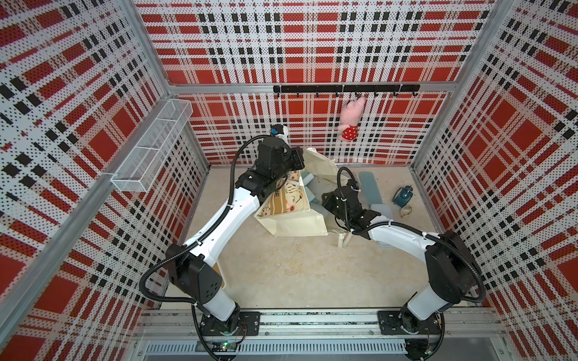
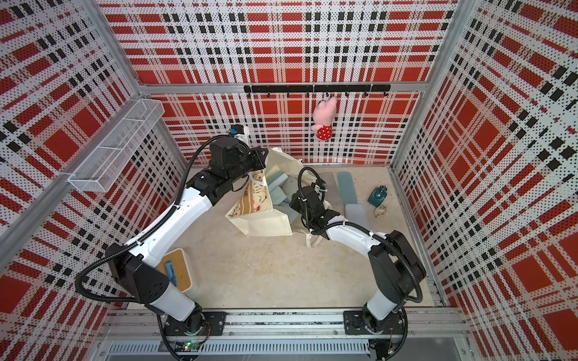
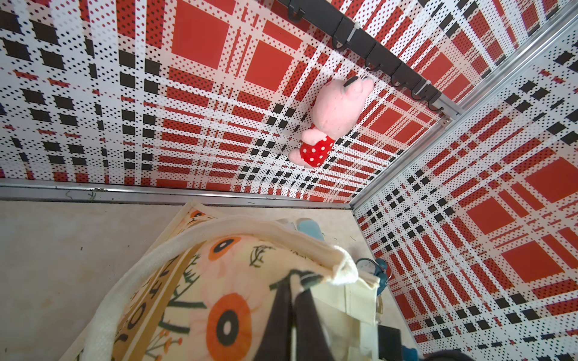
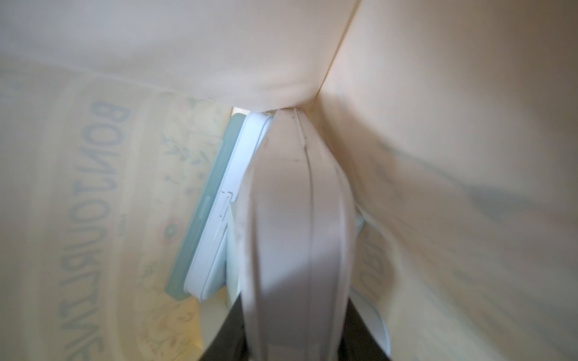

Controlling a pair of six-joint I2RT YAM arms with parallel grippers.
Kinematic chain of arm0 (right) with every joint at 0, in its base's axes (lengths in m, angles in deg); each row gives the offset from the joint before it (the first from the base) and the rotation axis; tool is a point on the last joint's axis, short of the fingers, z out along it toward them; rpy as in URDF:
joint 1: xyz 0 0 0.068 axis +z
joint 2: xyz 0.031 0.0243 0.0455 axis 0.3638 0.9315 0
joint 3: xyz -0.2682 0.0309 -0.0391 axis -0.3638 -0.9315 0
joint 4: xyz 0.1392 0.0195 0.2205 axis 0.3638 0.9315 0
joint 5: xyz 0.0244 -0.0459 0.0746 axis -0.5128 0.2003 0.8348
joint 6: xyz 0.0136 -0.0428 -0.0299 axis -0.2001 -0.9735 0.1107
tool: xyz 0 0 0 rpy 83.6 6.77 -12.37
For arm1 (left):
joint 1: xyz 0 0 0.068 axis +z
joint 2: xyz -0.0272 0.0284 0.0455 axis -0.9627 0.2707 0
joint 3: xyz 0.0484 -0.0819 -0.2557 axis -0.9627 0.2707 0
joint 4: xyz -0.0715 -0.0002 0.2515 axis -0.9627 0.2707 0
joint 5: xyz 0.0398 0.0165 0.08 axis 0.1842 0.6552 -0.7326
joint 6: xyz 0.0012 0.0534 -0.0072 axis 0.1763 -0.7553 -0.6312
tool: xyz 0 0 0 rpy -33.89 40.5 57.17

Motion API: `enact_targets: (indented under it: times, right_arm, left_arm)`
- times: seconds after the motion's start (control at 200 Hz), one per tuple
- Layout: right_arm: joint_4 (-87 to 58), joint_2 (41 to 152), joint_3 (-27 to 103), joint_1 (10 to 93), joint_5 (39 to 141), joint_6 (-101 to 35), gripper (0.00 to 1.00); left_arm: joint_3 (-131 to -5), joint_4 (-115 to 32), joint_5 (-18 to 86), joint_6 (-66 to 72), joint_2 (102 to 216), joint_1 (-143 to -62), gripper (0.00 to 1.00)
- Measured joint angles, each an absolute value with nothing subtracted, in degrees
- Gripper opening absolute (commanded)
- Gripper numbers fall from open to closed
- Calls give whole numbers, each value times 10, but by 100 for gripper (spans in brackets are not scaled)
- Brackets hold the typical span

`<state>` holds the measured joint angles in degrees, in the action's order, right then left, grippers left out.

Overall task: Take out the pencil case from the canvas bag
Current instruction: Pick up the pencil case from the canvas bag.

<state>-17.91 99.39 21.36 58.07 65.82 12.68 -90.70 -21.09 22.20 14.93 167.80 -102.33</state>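
The canvas bag (image 1: 291,223) (image 2: 262,223) lies on its side mid-table, mouth toward the right. My left gripper (image 3: 295,281) is shut on a strip of the bag's rim beside a white padded handle (image 3: 250,229), holding the mouth up. My right arm (image 1: 341,203) reaches into the mouth, and its fingers are hidden in both top views. Inside the bag (image 4: 438,125), my right gripper (image 4: 294,312) is shut on a long pale grey pencil case (image 4: 297,203), with a dark finger on each side. A white and teal case (image 4: 212,225) lies next to it.
On the table right of the bag lie a blue-grey case (image 1: 370,184), a pale lid (image 1: 381,209), a teal clock (image 1: 403,195) and a small ring (image 1: 406,212). A pink plush (image 1: 352,118) hangs from the hook rail. A wire basket (image 1: 153,143) juts from the left wall.
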Motion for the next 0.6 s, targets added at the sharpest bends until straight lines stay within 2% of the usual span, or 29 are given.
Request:
enact_targets:
  times: [0.601]
  right_arm:
    - [-171, 856, 131, 584, 670, 99, 17]
  left_arm:
    - [-909, -209, 267, 123, 1679, -973, 0]
